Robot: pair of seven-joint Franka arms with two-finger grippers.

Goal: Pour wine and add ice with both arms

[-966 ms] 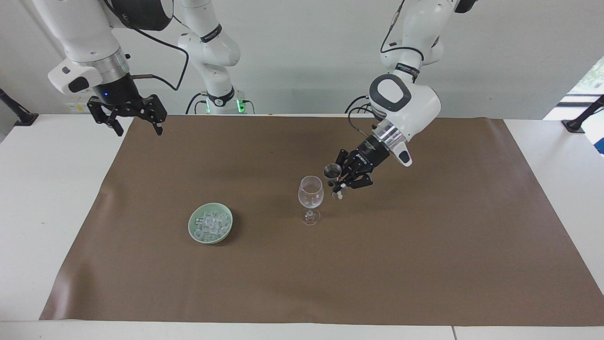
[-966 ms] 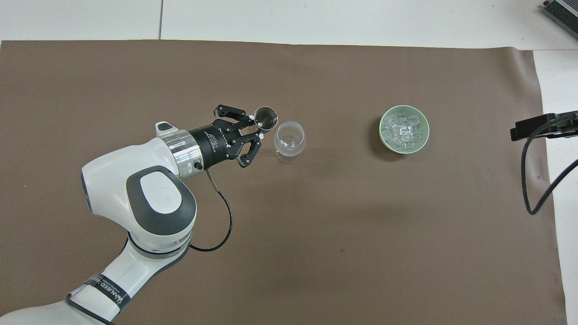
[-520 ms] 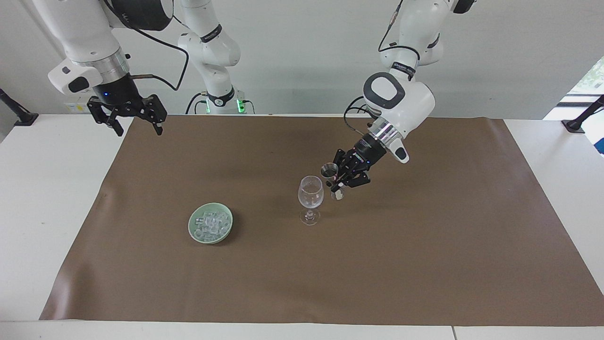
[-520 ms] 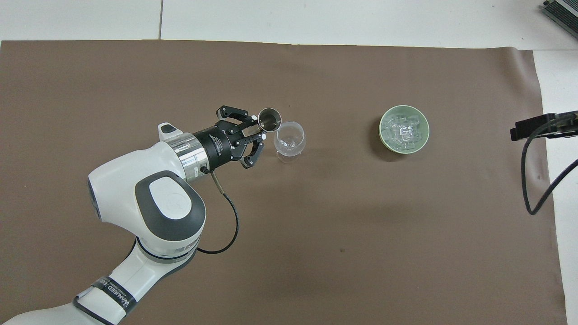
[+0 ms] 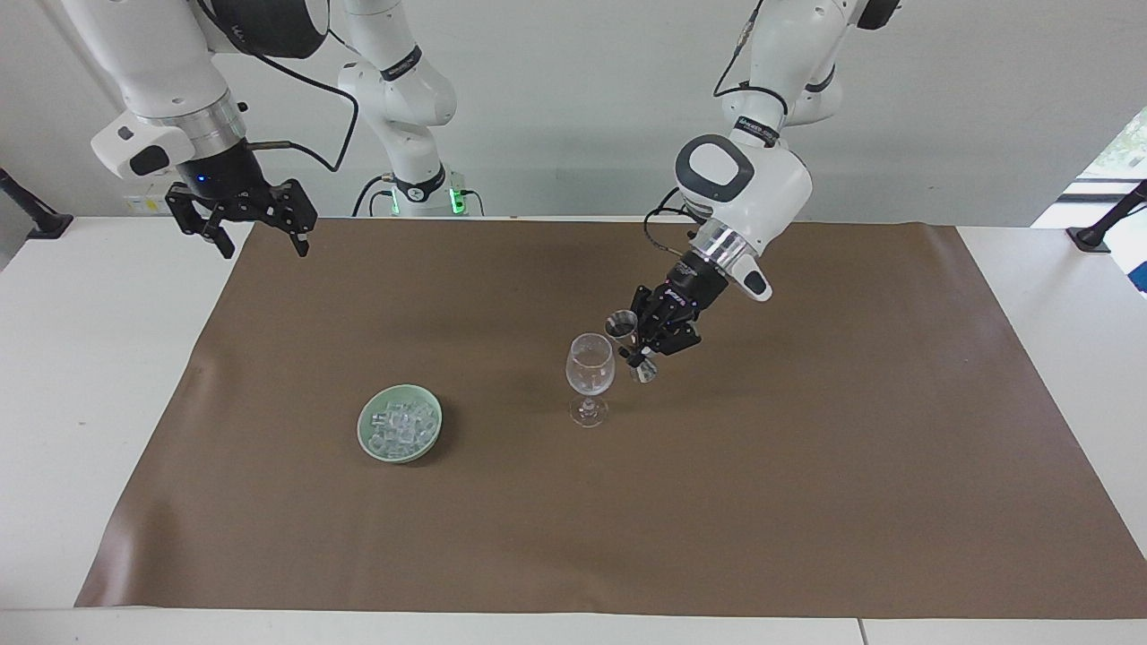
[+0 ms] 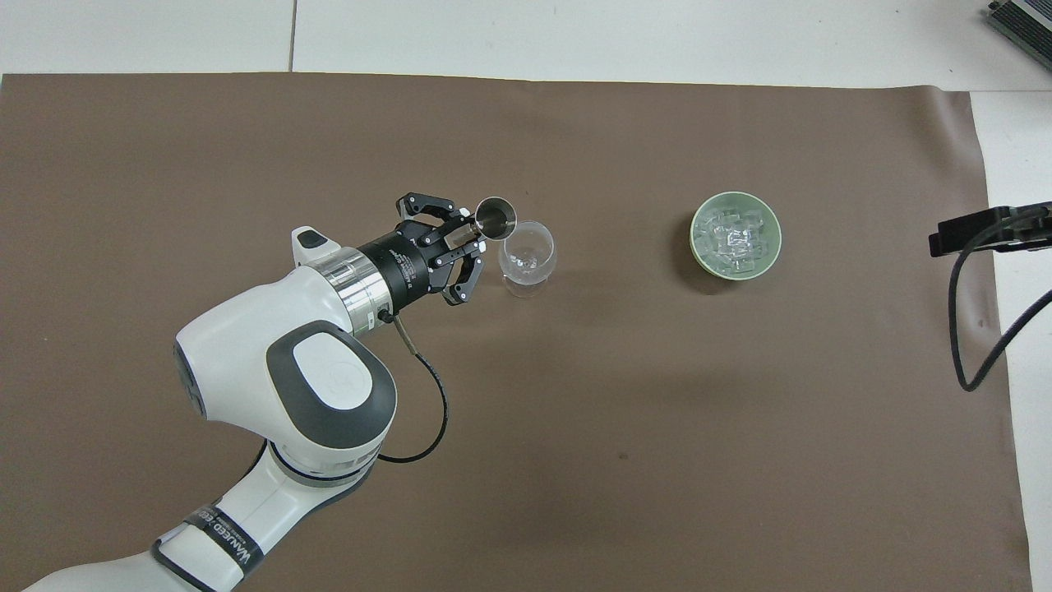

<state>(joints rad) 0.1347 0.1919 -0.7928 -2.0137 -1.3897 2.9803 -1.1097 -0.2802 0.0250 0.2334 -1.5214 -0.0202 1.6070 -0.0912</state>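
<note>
A clear wine glass (image 5: 590, 365) (image 6: 527, 249) stands upright near the middle of the brown mat. My left gripper (image 5: 638, 348) (image 6: 470, 237) is shut on the waist of a small metal jigger (image 5: 622, 324) (image 6: 496, 217). The jigger hangs right beside the glass, its upper cup at the glass's rim and leaning toward it. The ice (image 5: 400, 421) (image 6: 734, 234) lies heaped in a pale green dish (image 5: 366, 430) (image 6: 697, 247) toward the right arm's end. My right gripper (image 5: 261, 244) waits open and holds nothing, raised over the mat's side edge.
The brown mat (image 5: 806, 502) covers most of the white table (image 5: 81, 358). A black cable (image 6: 978, 345) hangs from the right arm beside the mat's edge. Dark clamp posts (image 5: 1107, 219) stand at both ends of the table.
My left arm has barely moved, keeping the jigger at the wine glass's rim. The right arm has not moved.
</note>
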